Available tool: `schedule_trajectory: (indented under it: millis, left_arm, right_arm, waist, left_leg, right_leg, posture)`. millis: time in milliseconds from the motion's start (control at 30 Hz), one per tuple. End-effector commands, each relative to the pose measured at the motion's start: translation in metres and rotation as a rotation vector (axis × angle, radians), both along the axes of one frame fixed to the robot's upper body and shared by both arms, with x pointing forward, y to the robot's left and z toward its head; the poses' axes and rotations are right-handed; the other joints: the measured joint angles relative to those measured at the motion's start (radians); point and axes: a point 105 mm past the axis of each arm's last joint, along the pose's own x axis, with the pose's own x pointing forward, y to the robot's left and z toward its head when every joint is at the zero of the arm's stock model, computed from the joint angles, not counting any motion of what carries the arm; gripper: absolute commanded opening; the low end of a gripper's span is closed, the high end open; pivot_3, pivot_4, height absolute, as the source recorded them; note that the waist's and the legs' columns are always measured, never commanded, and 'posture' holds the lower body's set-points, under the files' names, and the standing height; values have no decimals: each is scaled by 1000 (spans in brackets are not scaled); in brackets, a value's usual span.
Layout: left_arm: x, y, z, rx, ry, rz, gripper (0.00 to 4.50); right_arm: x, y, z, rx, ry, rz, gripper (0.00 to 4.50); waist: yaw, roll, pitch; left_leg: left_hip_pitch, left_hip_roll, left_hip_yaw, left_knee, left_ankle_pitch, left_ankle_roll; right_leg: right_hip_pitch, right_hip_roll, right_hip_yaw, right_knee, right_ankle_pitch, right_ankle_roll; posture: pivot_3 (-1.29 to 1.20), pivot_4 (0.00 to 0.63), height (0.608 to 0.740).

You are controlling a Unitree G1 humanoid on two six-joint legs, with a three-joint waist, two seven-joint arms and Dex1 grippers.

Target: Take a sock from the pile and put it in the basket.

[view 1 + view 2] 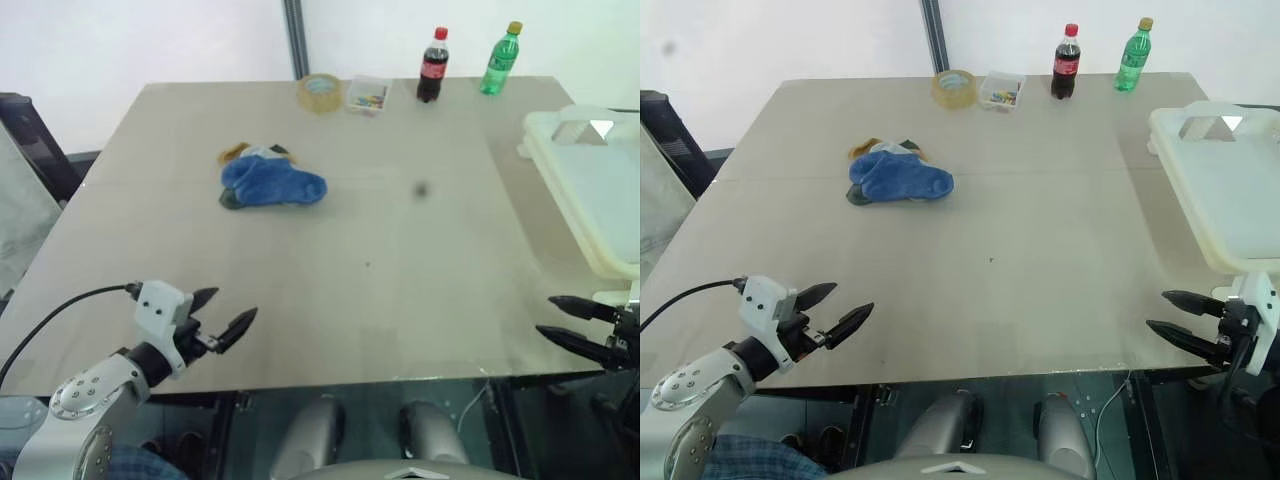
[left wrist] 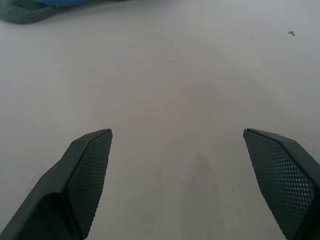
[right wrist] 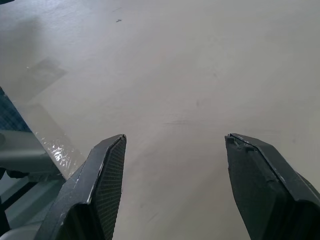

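Observation:
The pile of socks lies on the far left part of the table, a blue sock on top with mustard, grey and dark green ones peeking out behind and under it. Its edge shows in the left wrist view as the pile. The cream-white basket stands at the table's right edge. My left gripper hovers open over the near left edge, well short of the pile, nothing between its fingers. My right gripper is open and empty at the near right corner, just in front of the basket.
Along the table's far edge stand a roll of tape, a small clear box, a cola bottle and a green bottle. A dark chair stands off the table's left side.

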Motion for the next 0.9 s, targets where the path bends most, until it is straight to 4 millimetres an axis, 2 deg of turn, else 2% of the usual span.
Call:
schedule_trajectory:
  millis: [33,133,300,700,900]
  left_arm:
    - [-8,-14,10,-22,-47,-73,4500]
    - [-15,-23,14,-43,-65,-107,4500]
    - [-19,-29,9,-43,-56,-141,4500]
    - [-18,-33,8,14,-78,-169,4500]
    - [-11,-34,14,-29,-127,-155,4500]
  right_arm:
    - [1,-2,12,-12,-60,12,3211]
    - [3,-5,10,-9,-78,-9,3211]
    - [4,-3,8,-2,-91,-16,3211]
    - [5,1,6,8,-90,-24,3211]
    - [3,6,9,17,-114,-14,3211]
  waist:
    - [-1,0,0]
    - [-2,0,0]
    - [1,2,-1]
    - [0,2,-1]
    - [0,2,-1]
  left_leg:
    - [0,0,0,0,0,0]
    - [0,0,1,0,0,0]
    - [0,0,0,0,0,0]
    - [0,0,1,0,0,0]
    - [0,0,0,0,0,0]
  right_leg:
    - [0,0,0,0,0,0]
    - [0,0,1,0,0,0]
    - [0,0,1,0,0,0]
    - [0,0,0,0,0,0]
    - [0,0,0,0,0,0]
  posture:
    - [0,150,740]
    - [0,150,740]
    - [0,150,740]
    - [0,150,740]
    - [0,150,740]
